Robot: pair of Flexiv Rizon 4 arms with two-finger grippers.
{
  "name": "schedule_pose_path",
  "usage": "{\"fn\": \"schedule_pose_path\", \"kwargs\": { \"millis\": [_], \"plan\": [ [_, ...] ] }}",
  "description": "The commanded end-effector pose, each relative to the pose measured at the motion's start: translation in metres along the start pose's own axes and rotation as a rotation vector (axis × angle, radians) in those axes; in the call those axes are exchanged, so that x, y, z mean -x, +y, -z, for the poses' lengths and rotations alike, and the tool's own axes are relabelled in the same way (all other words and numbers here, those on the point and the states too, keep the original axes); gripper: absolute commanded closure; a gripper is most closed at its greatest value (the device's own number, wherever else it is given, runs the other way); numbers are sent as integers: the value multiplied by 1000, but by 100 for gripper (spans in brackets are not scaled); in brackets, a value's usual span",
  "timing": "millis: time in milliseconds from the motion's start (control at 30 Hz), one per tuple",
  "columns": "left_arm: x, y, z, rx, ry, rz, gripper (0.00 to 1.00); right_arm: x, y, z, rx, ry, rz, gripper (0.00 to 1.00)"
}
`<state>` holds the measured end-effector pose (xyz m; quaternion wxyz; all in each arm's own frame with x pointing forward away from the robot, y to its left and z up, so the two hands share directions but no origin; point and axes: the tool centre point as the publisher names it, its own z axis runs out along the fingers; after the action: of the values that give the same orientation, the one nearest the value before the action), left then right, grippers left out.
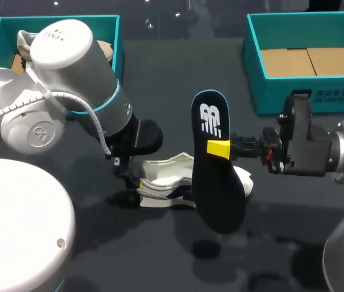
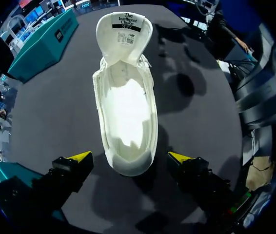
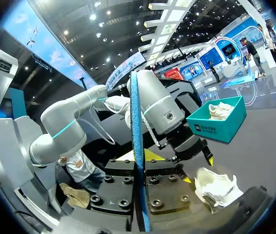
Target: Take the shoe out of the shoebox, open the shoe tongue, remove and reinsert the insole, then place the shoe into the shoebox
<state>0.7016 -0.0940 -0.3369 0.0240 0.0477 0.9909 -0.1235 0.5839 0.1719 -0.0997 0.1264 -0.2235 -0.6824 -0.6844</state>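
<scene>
Head view: your white sneaker [image 1: 163,177] is out on the table, tongue folded back; its insole [image 1: 217,188] is out, pinched by your right gripper [image 1: 219,148]. Your left gripper [image 2: 130,157] hangs released over the heel. Reinsertion and return to the shoebox [image 1: 269,97] remain.

shoe [image 2: 127,117] opening: unobstructed from above | insole [image 1: 216,182]: hangs over shoe's toe end

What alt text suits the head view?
The right hand holds a dark insole upright over a white shoe on the table, with the left hand at the shoe's heel. Two teal boxes stand behind; the left one holds another shoe.
</scene>
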Motion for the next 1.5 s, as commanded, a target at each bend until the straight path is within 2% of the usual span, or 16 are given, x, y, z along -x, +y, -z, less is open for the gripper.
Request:
{"fn": "schedule_pose_path", "kwargs": {
  "millis": [33, 433, 833, 1067, 1267, 1500],
  "plan": [
    [1, -3, -1, 34, 2, 1, 0, -7, 2, -5, 3, -20, 0, 100],
    [4, -13, 11, 33, 11, -18, 0, -7, 2, -5, 3, -20, 0, 100],
    [19, -39, 14, 29, -2, -37, 0, -7, 2, -5, 3, -20, 0, 100],
    [31, -56, 4, 30, 0, -31, 0, -7, 2, -5, 3, -20, 0, 100],
    [43, -69, -14, 33, 0, 7, 0, -7, 2, -5, 3, -20, 0, 100],
    [44, -79, -33, 38, 15, 13, 4, -7, 2, -5, 3, -20, 0, 100]
  ]
}}
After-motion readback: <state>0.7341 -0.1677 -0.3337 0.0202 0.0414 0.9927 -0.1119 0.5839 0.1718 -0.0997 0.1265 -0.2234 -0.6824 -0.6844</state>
